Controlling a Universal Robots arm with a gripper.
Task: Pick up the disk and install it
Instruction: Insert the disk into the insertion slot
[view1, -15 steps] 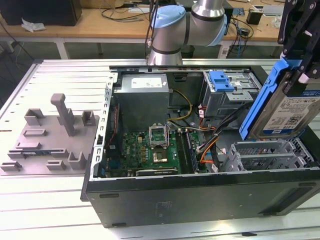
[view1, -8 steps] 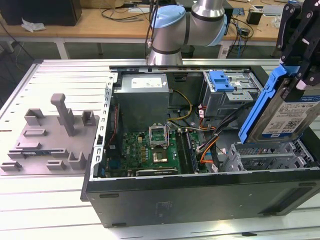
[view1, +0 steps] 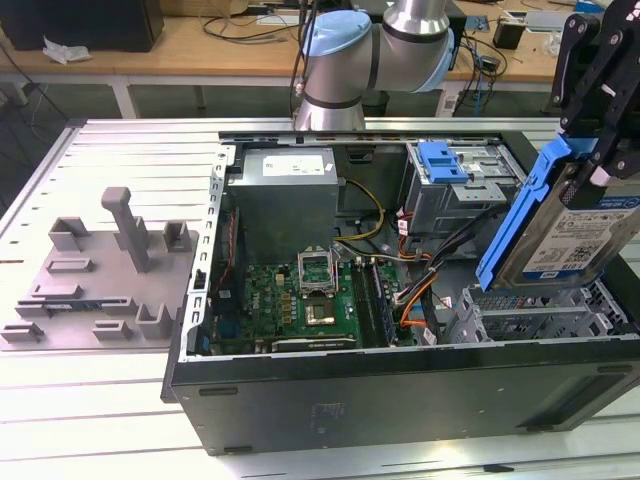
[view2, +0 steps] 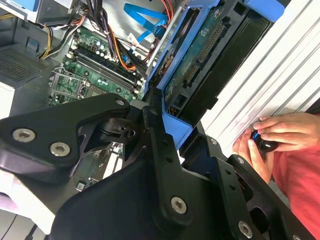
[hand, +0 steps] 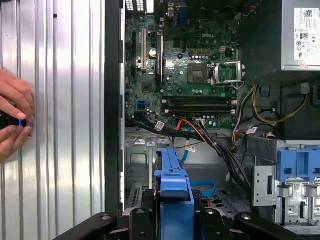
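- While the gripper (view1: 592, 165) is clamped onto the disk (view1: 565, 230), it holds it aloft at the exterior view's right, above the metal drive cage (view1: 540, 312) in the open computer case (view1: 200, 330) and apart from it.
- The disk hangs tilted, label towards the exterior camera, with its blue carrier frame (view1: 520, 215) along the left edge. I judge that the slant lines the frame up with the cage.
- The case lies on its side with the panel off, which leaves the cage, the motherboard (view1: 300, 300) and the power-supply box (view1: 285, 190) reachable from above.
- In the first wrist view the disk (hand: 174, 197) appears edge-on between the black fingers (hand: 142, 220), pointing into the case.
- A person's hands (hand: 12, 120) at the table edge cup a small dark object with a blue light. What it is, I cannot tell.
- The exterior view cuts off the gripper's upper part and the disk's far edge.
- Cables (view1: 425, 270) run beside the cage, and its slot is hard to make out.
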